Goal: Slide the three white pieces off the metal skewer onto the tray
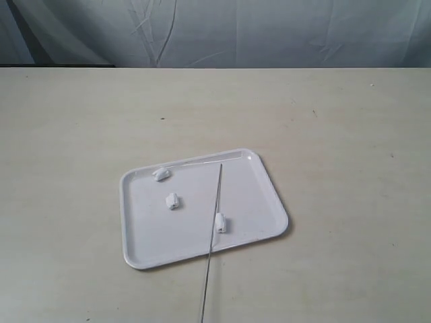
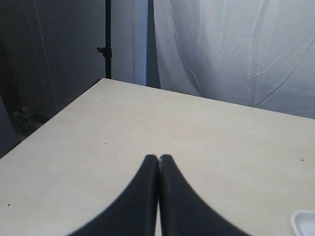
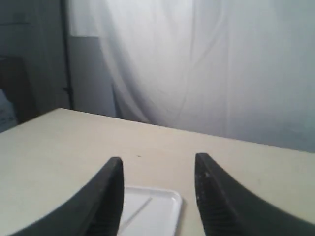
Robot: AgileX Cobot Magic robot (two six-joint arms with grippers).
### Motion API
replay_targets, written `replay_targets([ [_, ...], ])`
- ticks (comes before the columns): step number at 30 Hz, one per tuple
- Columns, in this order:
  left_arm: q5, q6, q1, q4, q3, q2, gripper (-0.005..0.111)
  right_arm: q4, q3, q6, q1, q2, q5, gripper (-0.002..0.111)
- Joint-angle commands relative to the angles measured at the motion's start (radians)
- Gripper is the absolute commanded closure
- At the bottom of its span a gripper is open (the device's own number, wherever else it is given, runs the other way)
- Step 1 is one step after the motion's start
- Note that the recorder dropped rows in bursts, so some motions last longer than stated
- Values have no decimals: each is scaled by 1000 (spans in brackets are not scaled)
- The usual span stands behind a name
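Tray (image 1: pixel 249 195) mid-frame holds three white pieces (image 1: pixel 173 200), one against metal skewer (image 1: pixel 217 195) crossing lower rim; left tool (image 2: pixel 158 158) clenched empty, right tool (image 3: pixel 158 158) released.

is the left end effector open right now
No, the left end effector has its jaws pressed together with no gap between them.

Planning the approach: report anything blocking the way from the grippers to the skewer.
Nothing visible does. The metal skewer lies across the tray, its near end out over the table. The right gripper is open, the left gripper shut.
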Motion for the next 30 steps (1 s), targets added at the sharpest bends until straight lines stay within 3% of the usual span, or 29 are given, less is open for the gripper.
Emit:
replay_targets([
  [1, -8, -6, -3, 20, 2, -3, 107, 5, 64, 9, -186, -3, 26, 63],
  [7, -8, -6, -3, 22, 2, -3, 107, 1, 103, 9, -374, -7, 20, 63],
  [12, -28, -6, -3, -32, 2, -3, 107, -2, 105, 9, -402, -7, 20, 63],
  [14, -131, -6, -3, -36, 2, -3, 107, -27, 105, 9, -402, -7, 20, 63],
  [19, -583, -6, -3, 85, 2, -3, 107, -137, 108, 9, -404, -11, 12, 66],
  [22, -770, -4, -3, 217, 19, -3, 107, -199, 135, 9, -404, -47, -12, 86],
  [23, -824, -4, -3, 226, 35, -3, 107, -204, 144, 9, -404, -47, -19, 97],
  [24, -849, -4, -3, 226, 48, -3, 107, -204, 154, 9, -412, -47, -26, 109],
  [27, -895, -4, -3, 215, 115, -3, 107, -185, 171, 9, -447, -47, -36, 108],
  [30, -901, -4, -3, 110, 194, -3, 107, -153, 193, 11, -486, -47, -42, 108],
])
